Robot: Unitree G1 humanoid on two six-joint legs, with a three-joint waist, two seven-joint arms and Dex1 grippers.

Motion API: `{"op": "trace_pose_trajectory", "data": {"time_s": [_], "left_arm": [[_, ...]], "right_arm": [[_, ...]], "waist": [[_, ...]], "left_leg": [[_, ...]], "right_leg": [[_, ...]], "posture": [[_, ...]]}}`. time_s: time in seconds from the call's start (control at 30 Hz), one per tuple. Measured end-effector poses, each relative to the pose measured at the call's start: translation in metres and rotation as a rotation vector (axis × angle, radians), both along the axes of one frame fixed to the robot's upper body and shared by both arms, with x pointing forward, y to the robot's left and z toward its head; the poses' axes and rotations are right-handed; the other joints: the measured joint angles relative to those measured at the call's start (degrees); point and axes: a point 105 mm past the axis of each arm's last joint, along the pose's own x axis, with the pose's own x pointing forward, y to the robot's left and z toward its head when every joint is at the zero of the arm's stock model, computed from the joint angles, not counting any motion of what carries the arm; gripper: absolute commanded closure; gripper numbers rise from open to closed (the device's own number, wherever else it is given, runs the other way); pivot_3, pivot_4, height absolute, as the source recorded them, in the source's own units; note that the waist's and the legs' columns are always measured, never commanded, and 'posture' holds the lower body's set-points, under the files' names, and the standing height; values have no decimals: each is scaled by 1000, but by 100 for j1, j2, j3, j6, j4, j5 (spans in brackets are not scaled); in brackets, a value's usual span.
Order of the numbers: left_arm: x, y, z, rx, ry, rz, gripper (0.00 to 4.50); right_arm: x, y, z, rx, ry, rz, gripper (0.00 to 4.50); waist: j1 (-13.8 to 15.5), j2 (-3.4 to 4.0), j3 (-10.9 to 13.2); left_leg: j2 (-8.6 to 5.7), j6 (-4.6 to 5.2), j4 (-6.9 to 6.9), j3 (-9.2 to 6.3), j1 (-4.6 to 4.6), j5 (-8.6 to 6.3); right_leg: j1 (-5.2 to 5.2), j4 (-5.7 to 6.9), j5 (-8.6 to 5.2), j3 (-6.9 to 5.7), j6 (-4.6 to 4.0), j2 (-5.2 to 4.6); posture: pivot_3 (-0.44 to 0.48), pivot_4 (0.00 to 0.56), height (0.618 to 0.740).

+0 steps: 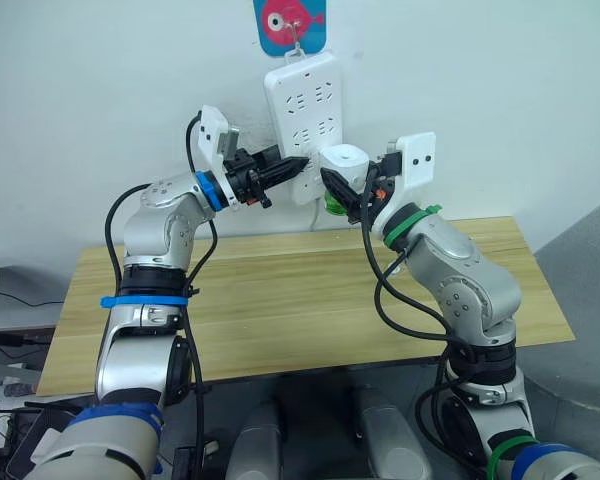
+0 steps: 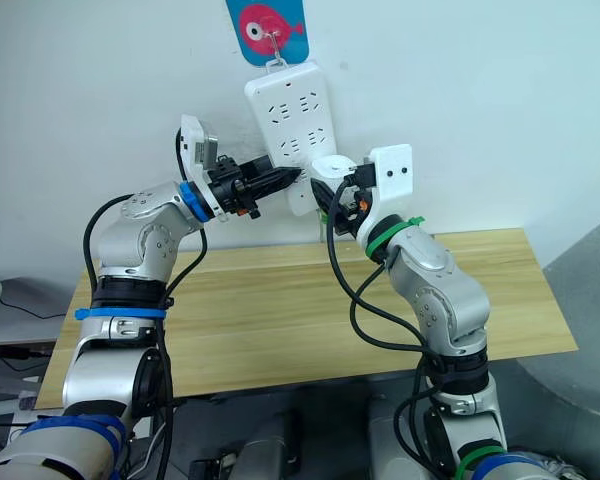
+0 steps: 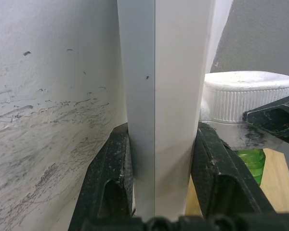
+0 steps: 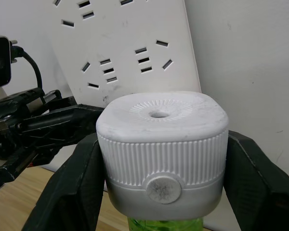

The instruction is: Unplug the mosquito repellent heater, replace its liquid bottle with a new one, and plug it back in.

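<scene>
Handling assessment first: the mosquito repellent heater is judged light and rigid, a hard plastic shell unlikely to deform under a firm pinch, though its smooth lower band could slip; the ribbed band around its upper body offers the better purchase, and the two flat sides are the sensible place to hold it. The right gripper has its two black fingers spread to the width of the body and pressed against those opposite sides, so it is closed on the heater. The green bottle hanging beneath is probably the weaker part, and a pull is judged best taken straight out from the socket rather than at an angle that might strain the pins. In appearance the heater is a small white rounded block with a flat top, a central vent hole ringed by fine radial ridges, a round button on its front face and some grey scuffing. It sits at the lower right of the power strip, above the wooden table; whether its pins are seated cannot be told. The left gripper is clamped across the strip's thin edge, bracing it. Behind, the strip hangs tilted on the white wall beneath a blue and pink hook.
</scene>
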Motion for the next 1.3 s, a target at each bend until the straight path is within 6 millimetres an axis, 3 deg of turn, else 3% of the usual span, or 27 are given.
{"op": "trace_pose_trajectory", "data": {"time_s": [0.07,0.13,0.27,0.37,0.47,0.73,0.83,1.17,1.3], "left_arm": [[-1,-3,-3,2,-4,-6,1902],[-2,0,-11,12,8,4,1308],[-4,32,-34,66,37,106,22],[-18,58,-54,132,56,177,22],[-39,72,-74,181,72,218,22],[-93,85,-92,200,75,322,22],[-108,84,-92,187,68,349,0],[-125,93,-121,232,162,424,0],[-127,90,-123,222,177,403,0]], "right_arm": [[-1,0,-2,-24,-4,13,0],[-5,-1,-4,-51,-15,35,0],[-17,-22,-18,-112,-4,55,0],[-30,-39,-30,-165,18,90,0],[-46,-53,-48,-234,58,145,0],[-65,-98,-82,-360,144,245,0],[-62,-113,-89,-373,163,251,616],[-43,-132,-101,-379,178,181,4317],[-38,-128,-99,-388,164,179,4469]], "waist": [[13,0,0],[13,-1,-1],[11,0,-1],[18,0,-1],[62,-1,-1],[250,-4,-12],[348,-4,-13],[472,-4,-14],[478,-4,-14]], "left_leg": [[0,0,-4,-3,-2,0],[0,1,-12,-3,-4,-1],[1,1,-26,-1,-10,-2],[3,5,-30,-8,-10,-5],[3,6,-24,-13,-9,-5],[1,6,-12,-5,1,-5],[1,6,-11,-4,4,-5],[1,6,-14,-5,26,-5],[1,6,-12,-6,30,-5]], "right_leg": [[0,-8,0,-4,0,0],[0,-22,0,-4,0,-1],[-8,-37,0,-3,0,-6],[-8,-41,0,-4,0,-7],[-3,-42,-1,-1,1,-9],[19,-44,-1,-6,1,-11],[24,-42,-1,-7,1,-9],[50,-46,-2,-8,0,-6],[57,-46,-2,-9,0,-6]], "posture": [[-143,238,740],[-143,238,740],[-143,238,740],[-117,241,740],[-101,240,740],[-16,243,740],[3,247,740],[22,256,740],[20,258,740]]}}
